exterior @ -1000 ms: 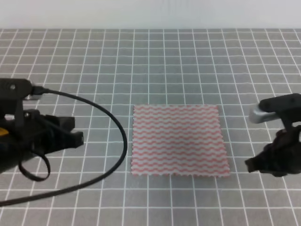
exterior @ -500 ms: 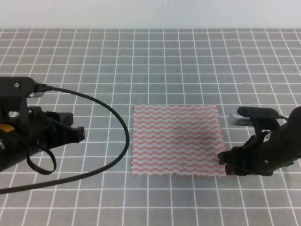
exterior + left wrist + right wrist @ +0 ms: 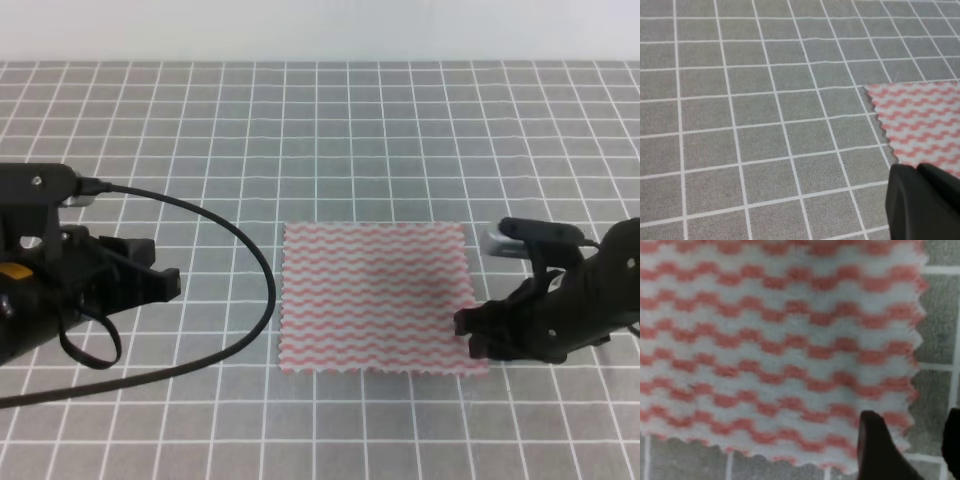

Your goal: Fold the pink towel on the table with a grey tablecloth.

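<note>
the pink towel (image 3: 378,297) lies flat at the centre of the table with a grey tablecloth (image 3: 330,130), stripes running left-right, edges roughly square to the grid. the right gripper (image 3: 478,335), jaws parted, straddles its near right corner; left gripper (image 3: 165,285) jaws unclear.

Soft, even overhead light, faint shadows; right wrist close-up of the pink towel (image 3: 775,350) is blurred.

You are looking at a thin, matt pink towel (image 3: 378,298) of soft woven-looking cloth with pinked zigzag edges. The table with a grey tablecloth (image 3: 300,130) is showing a finely textured matt fabric. Both grippers, left gripper (image 3: 160,283) and right gripper (image 3: 472,335), are appearing as smooth black plastic.
</note>
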